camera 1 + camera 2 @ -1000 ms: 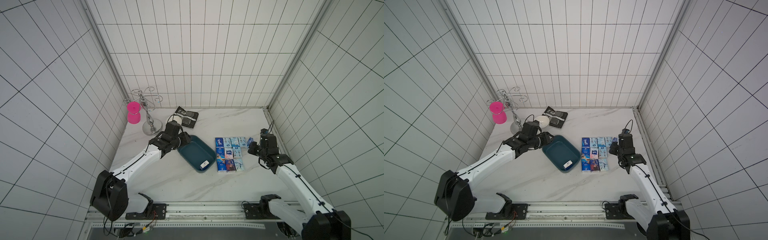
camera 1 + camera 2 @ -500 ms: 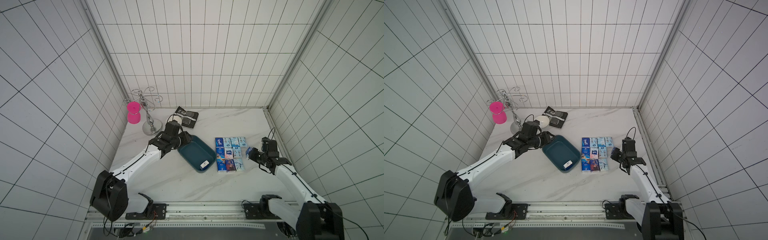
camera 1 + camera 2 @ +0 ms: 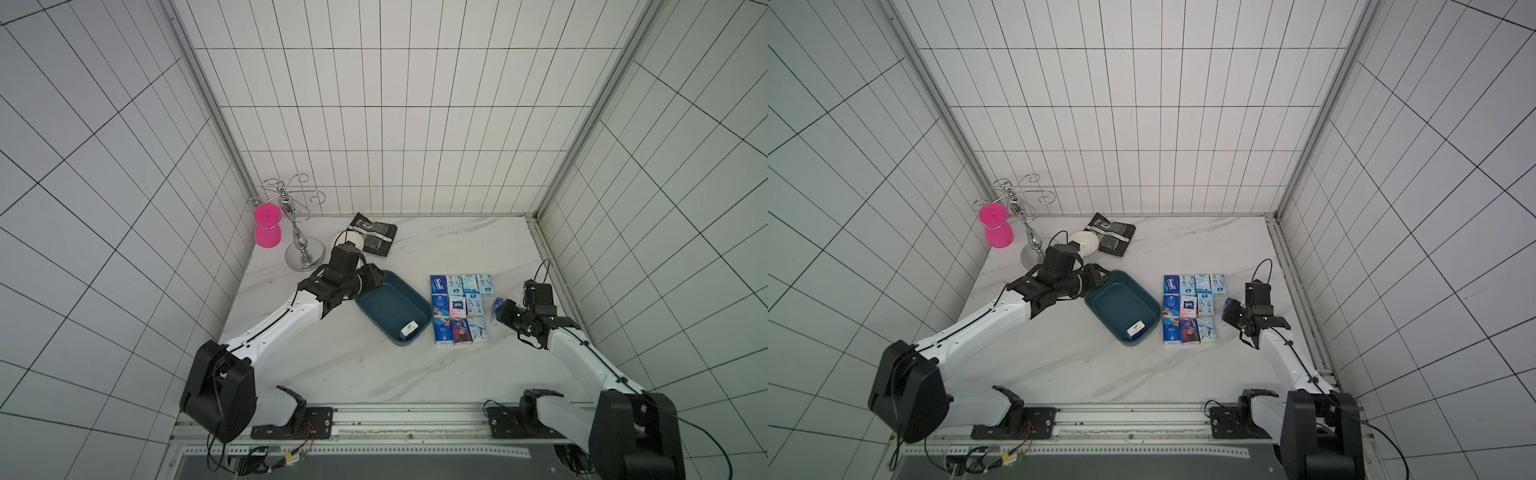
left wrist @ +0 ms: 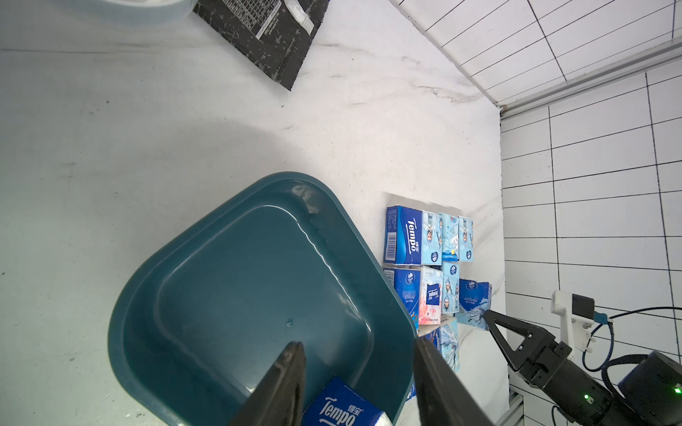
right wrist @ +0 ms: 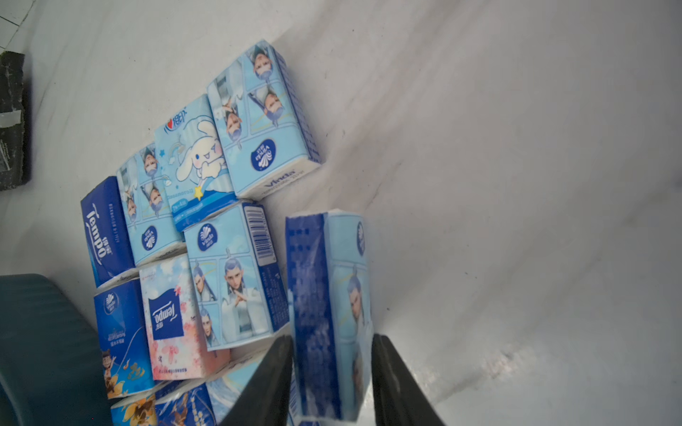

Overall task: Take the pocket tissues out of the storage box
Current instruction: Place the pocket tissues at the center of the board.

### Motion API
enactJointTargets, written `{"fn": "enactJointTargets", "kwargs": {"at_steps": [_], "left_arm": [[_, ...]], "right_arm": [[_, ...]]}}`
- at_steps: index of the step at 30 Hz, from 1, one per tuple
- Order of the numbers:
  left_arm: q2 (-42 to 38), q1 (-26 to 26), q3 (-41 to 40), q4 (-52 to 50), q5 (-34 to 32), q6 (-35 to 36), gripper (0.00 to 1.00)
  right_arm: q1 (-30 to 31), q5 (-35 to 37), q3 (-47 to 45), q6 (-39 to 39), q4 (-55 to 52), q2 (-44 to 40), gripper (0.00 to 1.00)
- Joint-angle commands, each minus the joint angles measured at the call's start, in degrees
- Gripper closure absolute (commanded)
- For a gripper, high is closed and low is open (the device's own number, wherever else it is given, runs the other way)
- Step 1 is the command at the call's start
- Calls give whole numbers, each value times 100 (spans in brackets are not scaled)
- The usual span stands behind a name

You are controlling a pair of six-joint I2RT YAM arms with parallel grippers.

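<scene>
Right wrist view: the right pincer has a light blue packet standing on edge between its jaws, a slim gap on each side, so whether it grips I cannot tell. Beside that packet lie the other pocket tissues, in tight rows on the counter; on its far side is bare counter up to the wall. The left pincer, jaws parted and holding nothing, hovers well above the storage box, where one dark blue packet lies just ahead of it.
</scene>
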Motion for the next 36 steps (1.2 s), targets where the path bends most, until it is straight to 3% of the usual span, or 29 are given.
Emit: {"fn": "enactJointTargets", "kwargs": {"at_steps": [1,14,21,27,36], "left_arm": [[-64,-27,-88,174,65,-4,50],[-83,17,-146,226,97,20,49],[-92,17,-187,227,117,33,50],[-139,27,-204,206,91,58,50],[-127,26,-214,211,124,110,50]], "right_arm": [[-67,260,-146,77,-158,-42,57],[-73,679,269,20,-639,-328,57],[-86,713,364,18,-629,-50,58],[-97,972,597,-32,-817,-33,53],[-368,783,638,8,-773,363,56]]}}
